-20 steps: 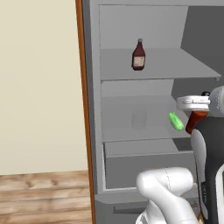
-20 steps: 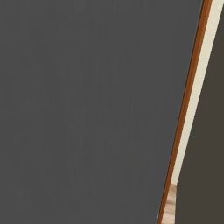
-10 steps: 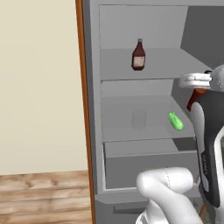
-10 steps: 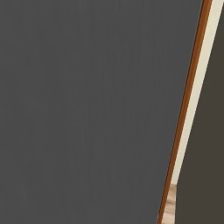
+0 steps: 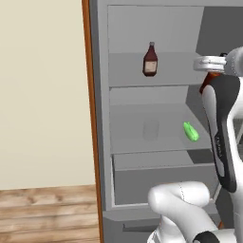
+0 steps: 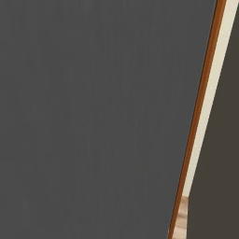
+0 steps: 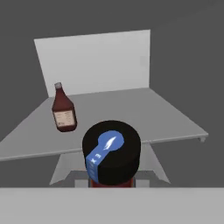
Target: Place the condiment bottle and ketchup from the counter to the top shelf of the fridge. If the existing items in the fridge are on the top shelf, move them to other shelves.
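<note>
Grey fridge (image 5: pixel 156 28) stands open w/ plain inside: 1 ketchup (image 5: pixel 150 60) upright on the top shelf (image 5: pixel 175 78), toward 11 o'clock of the shelf's middle in the left base view. 1 small green item (image 5: pixel 191 131) lies on the shelf below, at approx 4 o'clock from the ketchup; too small to say what it is. 1 drawer front (image 5: pixel 156 182) shows lower down.

1 condiment bottle (image 7: pixel 112 153) in hand view, seen from above: black cap w/ a blue mark, a sliver of red body under it. It sits at 6 o'clock of that view, in front of the top shelf's near edge, ketchup (image 7: pixel 64 114) at approx 10 o'clock from it and well apart. In the left base view just a strip of red (image 5: pixel 207 83) shows beside the arm at 3 o'clock, roughly level w/ the top shelf, most of the bottle hidden by the arm.

Hand (image 5: pixel 209 64): fingertips hidden behind the cap and the arm, so can't tell for sure how wide it stands; the bottle sits right under the camera, off any shelf, so it reads as held.

Right base view: 1 flat dark grey panel (image 6: pixel 93 116) across most of it, 1 thin red-brown edge (image 6: pixel 198 121) at 3 o'clock, a bit of wood floor (image 6: pixel 183 217) at 5 o'clock.
</note>
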{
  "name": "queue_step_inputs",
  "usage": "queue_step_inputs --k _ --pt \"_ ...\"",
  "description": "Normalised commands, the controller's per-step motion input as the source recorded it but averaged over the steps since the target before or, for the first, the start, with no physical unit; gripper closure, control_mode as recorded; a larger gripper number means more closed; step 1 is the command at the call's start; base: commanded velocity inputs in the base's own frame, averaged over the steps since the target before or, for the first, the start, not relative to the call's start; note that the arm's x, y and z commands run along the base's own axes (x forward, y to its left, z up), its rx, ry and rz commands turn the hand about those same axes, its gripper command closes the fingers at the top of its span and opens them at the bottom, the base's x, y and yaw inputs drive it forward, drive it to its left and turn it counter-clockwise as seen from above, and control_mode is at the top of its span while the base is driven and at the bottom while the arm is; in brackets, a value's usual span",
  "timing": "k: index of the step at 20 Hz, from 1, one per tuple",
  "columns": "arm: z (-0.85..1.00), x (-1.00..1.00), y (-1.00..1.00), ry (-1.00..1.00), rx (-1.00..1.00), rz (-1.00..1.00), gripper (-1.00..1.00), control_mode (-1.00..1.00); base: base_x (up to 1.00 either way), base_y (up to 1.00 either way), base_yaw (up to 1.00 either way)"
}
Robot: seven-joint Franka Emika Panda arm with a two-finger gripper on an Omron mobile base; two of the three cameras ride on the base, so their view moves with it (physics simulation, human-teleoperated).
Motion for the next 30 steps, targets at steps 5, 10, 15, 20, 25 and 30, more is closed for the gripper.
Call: queue_step_inputs --k 5,10,15,20,25,30 --pt "0.04 0.75 -0.01 -0.05 -0.02 0.00 1.00 -1.00 0.00 0.00 0.00" --pt "0.00 0.69 -0.07 0.00 0.00 0.00 1.00 -1.00 0.00 0.00 0.00" --pt "0.00 0.62 -0.07 0.00 0.00 0.00 1.00 -1.00 0.00 0.00 0.00" --pt "0.00 0.40 -0.11 0.00 0.00 0.01 1.00 -1.00 0.00 0.00 0.00" --pt "-0.07 0.21 -0.09 0.04 0.00 0.00 1.00 -1.00 0.00 0.00 0.00" --pt "-0.16 0.14 0.00 0.08 -0.02 0.00 1.00 -1.00 0.00 0.00 0.00"
